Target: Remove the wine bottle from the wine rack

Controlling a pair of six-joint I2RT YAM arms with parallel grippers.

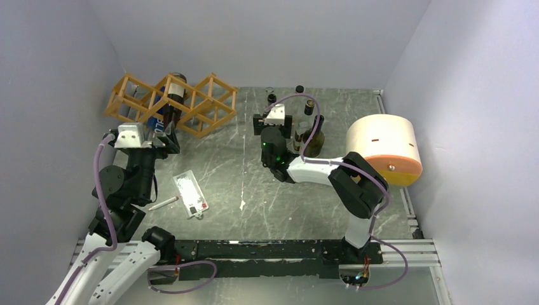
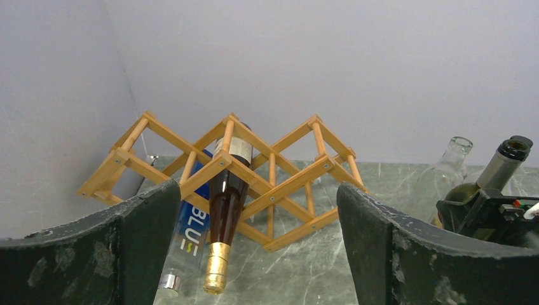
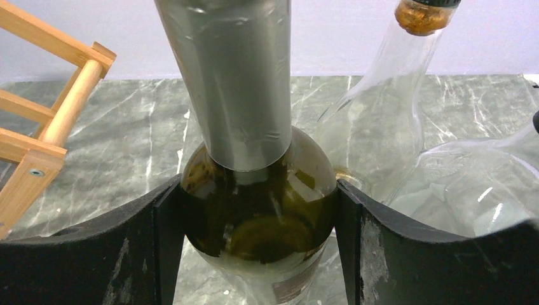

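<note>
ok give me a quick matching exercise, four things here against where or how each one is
1 gold-foil bottle
2 blue bottle
3 green bottle
4 left gripper

a open, holding nothing
b clamped between the right gripper's fingers
c in the wine rack, under its middle peak
d in the wine rack beside bottle 1, silver cap lowest

Pairs: 1-c, 2-d, 3-b, 4-a

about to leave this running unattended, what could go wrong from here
1. The dark wine bottle lies neck out in the wine rack, right beside a blue bottle; the open left gripper could catch the wrong neck or drag the rack.
2. The right gripper clamps a green bottle close beside a clear bottle; moving could topple it.
</note>
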